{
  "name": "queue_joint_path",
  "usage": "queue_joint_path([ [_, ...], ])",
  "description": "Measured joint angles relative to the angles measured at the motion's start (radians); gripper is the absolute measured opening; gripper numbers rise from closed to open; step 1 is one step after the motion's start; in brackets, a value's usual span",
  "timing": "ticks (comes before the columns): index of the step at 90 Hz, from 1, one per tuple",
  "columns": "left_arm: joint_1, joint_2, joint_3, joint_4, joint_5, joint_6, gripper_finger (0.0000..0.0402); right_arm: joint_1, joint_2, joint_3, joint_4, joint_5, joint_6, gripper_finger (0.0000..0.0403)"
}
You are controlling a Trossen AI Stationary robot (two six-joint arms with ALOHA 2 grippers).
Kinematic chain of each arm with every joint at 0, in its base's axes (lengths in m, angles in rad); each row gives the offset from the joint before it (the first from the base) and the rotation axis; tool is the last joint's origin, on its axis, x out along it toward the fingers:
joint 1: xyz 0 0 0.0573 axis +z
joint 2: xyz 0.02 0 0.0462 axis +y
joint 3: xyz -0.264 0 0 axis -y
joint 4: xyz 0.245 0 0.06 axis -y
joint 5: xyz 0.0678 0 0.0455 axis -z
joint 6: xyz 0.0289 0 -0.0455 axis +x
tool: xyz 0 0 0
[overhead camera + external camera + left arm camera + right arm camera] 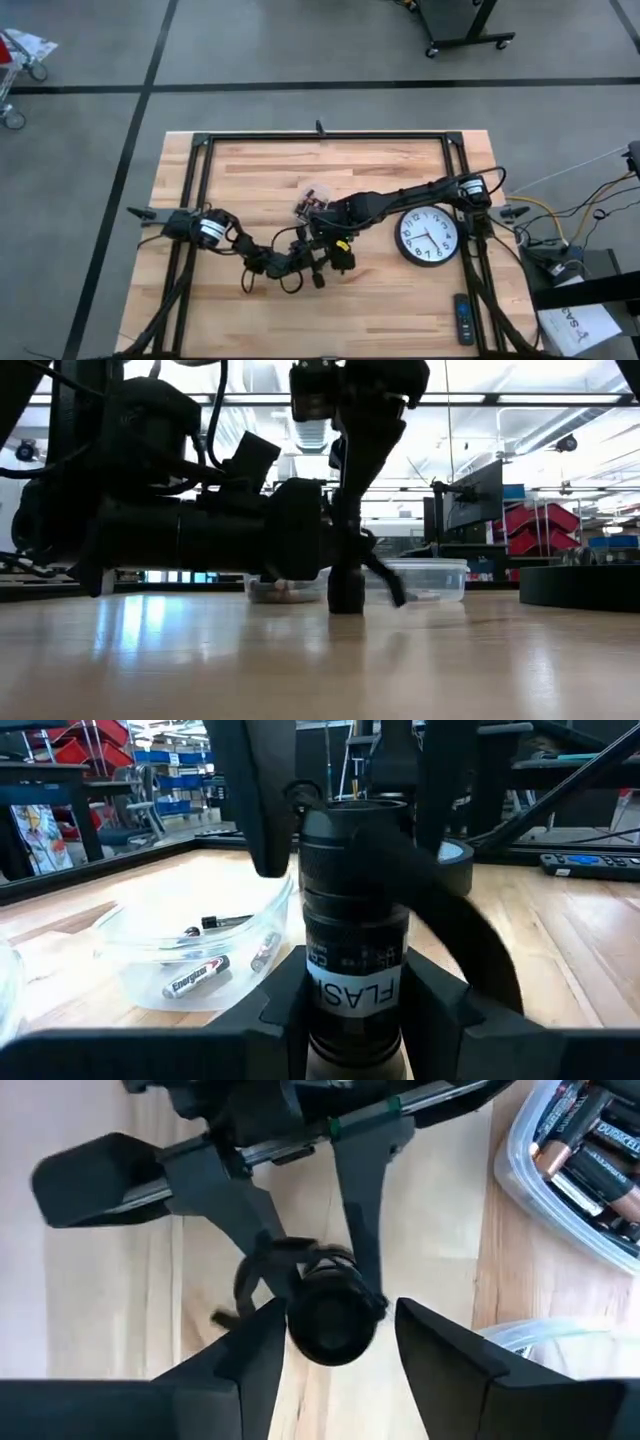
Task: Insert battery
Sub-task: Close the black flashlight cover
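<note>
The black flashlight (355, 920) stands upright on the wooden table (400, 310), a little below the middle of the tabletop in the high view. Black letters on its body read "FLAS", and the rest of the word is hidden. The left gripper (352, 1005) is clenched around the lower part of the flashlight, one finger on each side. The left arm comes in low from the table's 9 o'clock edge.

The right gripper (335, 1345) hangs above the flashlight's open top, pointing down. Its two fingers (250, 1350) are spread apart with the round top seen between them, and they hold nothing. The right arm reaches in from the 3 o'clock side.

A clear tub (205, 955) sits just beside the flashlight, toward 11 o'clock from it in the high view. Batteries (195, 978) lie inside. One says "Energizer". In the right wrist view another says "DURACELL" (600, 1135).

A round wall clock (428, 236) lies flat at 3 o'clock from the flashlight, well apart from it. A remote control (464, 320) lies near the 5 o'clock corner of the table.

The table is bare wood along the 6 o'clock edge and between the flashlight and the clock. A black frame (320, 137) runs along the 12 o'clock edge and down both sides.
</note>
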Motion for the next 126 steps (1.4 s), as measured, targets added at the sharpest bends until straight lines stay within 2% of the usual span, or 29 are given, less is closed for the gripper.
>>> queue_joint_path([
  [43,0.0,0.0,0.0,0.0,0.005,-0.003,0.0093,0.0,-0.003,-0.02,0.041,-0.004,0.063,0.0095],
  [61,0.0,0.0,0.001,0.0,0.009,-0.002,0.0093,0.0,-0.006,-0.031,0.033,-0.006,0.043,0.0093],
  [77,0.0,0.0,0.002,-0.002,0.009,0.001,0.0093,0.0,-0.01,-0.062,0.045,-0.01,-0.098,0.0089],
  [109,0.0,0.0,0.001,-0.002,0.004,0.002,0.0093,-0.003,-0.008,-0.072,0.051,-0.029,-0.486,0.009],
  [126,0.0,0.0,0.001,-0.001,0.003,0.0,0.0093,-0.02,-0.006,-0.074,0.062,-0.059,-0.541,0.0092],
])
